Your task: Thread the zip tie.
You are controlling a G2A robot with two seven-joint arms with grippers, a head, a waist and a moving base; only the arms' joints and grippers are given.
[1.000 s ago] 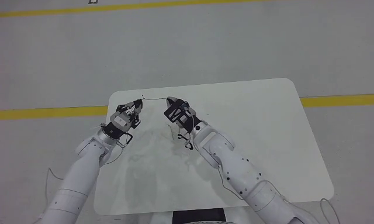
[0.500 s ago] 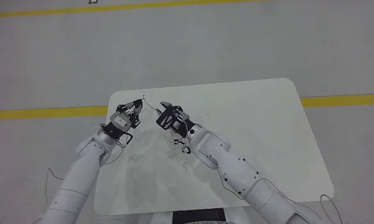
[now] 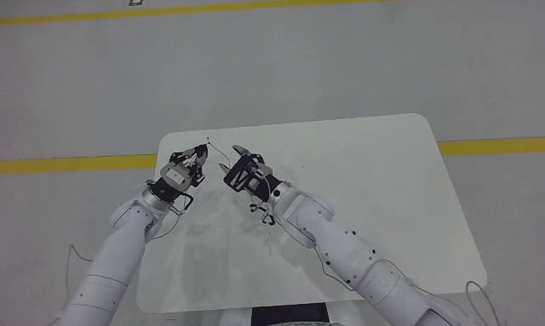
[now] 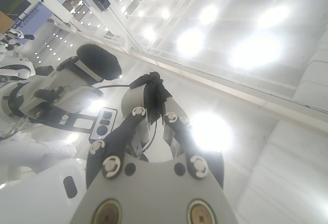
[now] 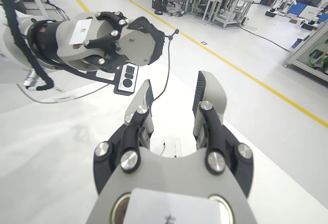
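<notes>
A thin black zip tie (image 5: 168, 60) hangs in the air between the two grippers, above the white table (image 3: 383, 173). My left gripper (image 5: 159, 35) is shut on it just below its small square head (image 5: 176, 30), which sticks out past the fingertips. From there the strap curves down, and its tail end rests against the inner pad of one finger (image 5: 147, 96) of my right gripper (image 5: 174, 91), whose fingers stand apart. In the top view the left gripper (image 3: 197, 156) and the right gripper (image 3: 234, 160) are close together over the table's far left corner.
The table's far edge (image 3: 281, 124) runs just behind the grippers, with grey floor and a yellow line (image 3: 77, 163) beyond it. Open tabletop stretches to the right and towards the front.
My right gripper has moved left, closer to the left gripper. The zip tie, stretched straight between them a second ago, now bows into a curve. The left arm has held still.
</notes>
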